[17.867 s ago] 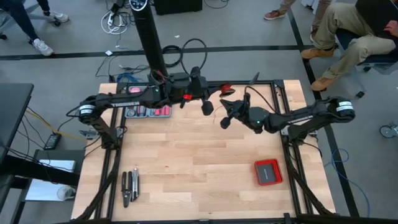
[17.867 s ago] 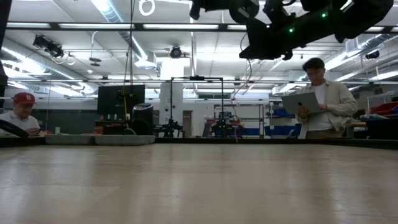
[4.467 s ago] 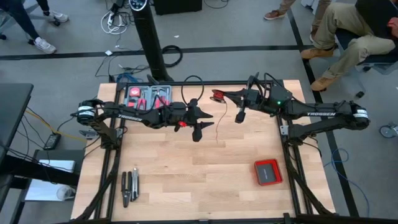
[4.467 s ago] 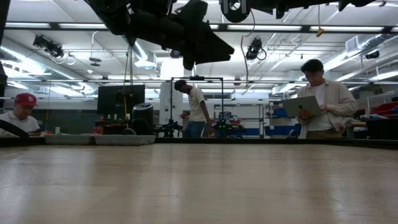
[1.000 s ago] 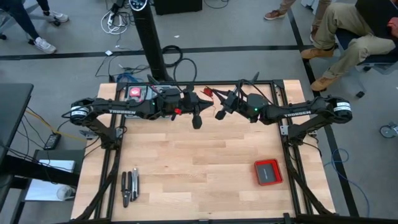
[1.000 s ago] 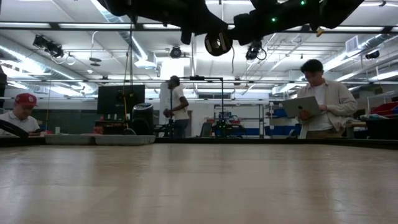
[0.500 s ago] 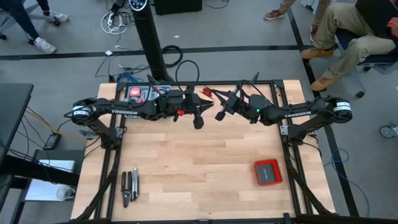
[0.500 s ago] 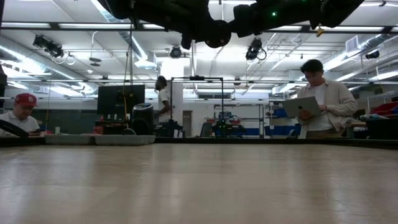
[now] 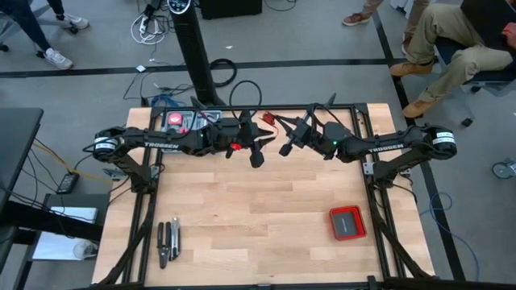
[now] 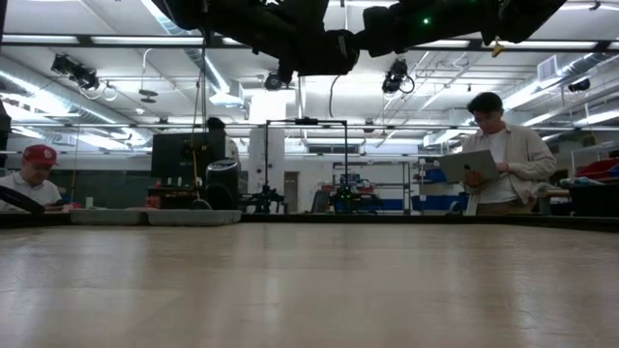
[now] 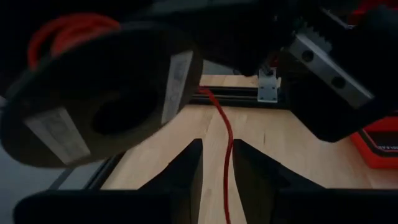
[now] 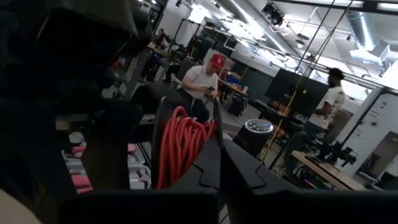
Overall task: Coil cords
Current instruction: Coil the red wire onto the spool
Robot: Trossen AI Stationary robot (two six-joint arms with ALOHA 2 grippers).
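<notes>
Right wrist view shows the wire (image 12: 180, 146) mostly wound on the spool (image 12: 163, 143), pinched by my right gripper (image 12: 219, 163). Beside the spool, my left gripper (image 11: 216, 163) is spread around the last loose strand.

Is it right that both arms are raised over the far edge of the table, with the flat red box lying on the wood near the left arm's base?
Not quite. The flat red box lies on the right arm's side of the table, toward the near edge, as the high view shows. The rest holds: both arms are raised over the far edge.
</notes>
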